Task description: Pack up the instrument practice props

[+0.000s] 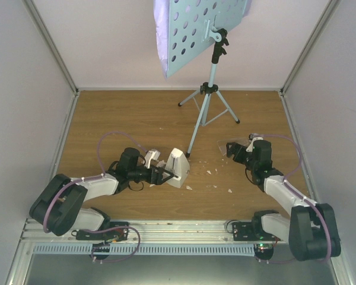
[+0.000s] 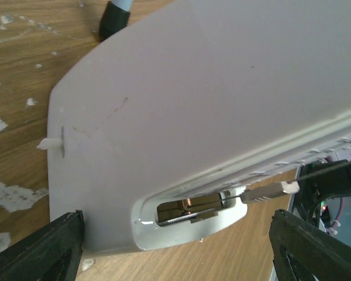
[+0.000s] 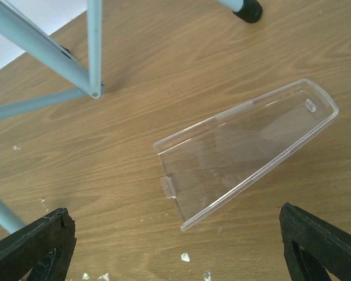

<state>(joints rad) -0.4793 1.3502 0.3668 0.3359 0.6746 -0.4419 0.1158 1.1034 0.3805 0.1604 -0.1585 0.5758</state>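
Left claw (image 1: pixel 168 173) gapes wide around the white metronome (image 1: pixel 179 168) (one finger plainly clear of the casing), which sits just left of the music stand (image 1: pixel 203 113), by its near foot. Right claw (image 3: pixel 174 234), equally spread and holding nothing, hangs over a clear cover (image 3: pixel 245 149) lying right of the stand. Lilac pages (image 1: pixel 161 41) lie against the stand's desk; crumbs (image 1: pixel 212 172) dot the surface (image 1: pixel 107 124).

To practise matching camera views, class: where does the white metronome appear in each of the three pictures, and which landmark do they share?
Top external: the metronome stands on the table, low and just left of centre.
Left wrist: it fills most of the picture, very close.
Right wrist: not in it.
Shared landmark: the light-blue music stand, whose legs show in all three views.
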